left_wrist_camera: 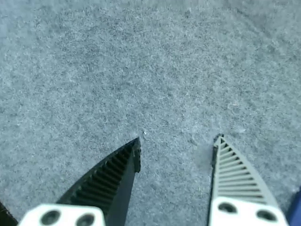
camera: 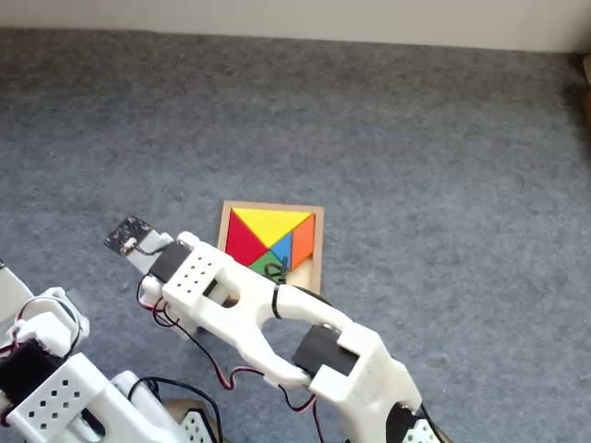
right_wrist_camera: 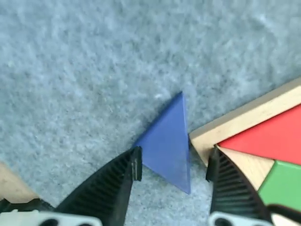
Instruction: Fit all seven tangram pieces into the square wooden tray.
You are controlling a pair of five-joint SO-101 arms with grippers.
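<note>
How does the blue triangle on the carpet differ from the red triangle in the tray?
The blue triangle lies on the grey carpet, outside the wooden tray by its corner; the red triangle sits inside the tray beside a green piece. The blue triangle lies between the open fingers of the right hand; the red triangle does not. Both lie flat.

Seen from above, my right arm point(camera: 277, 318) covers the near corner of the tray point(camera: 319, 245); the right wrist view's edge crops tray and red piece point(right_wrist_camera: 268, 136).
</note>
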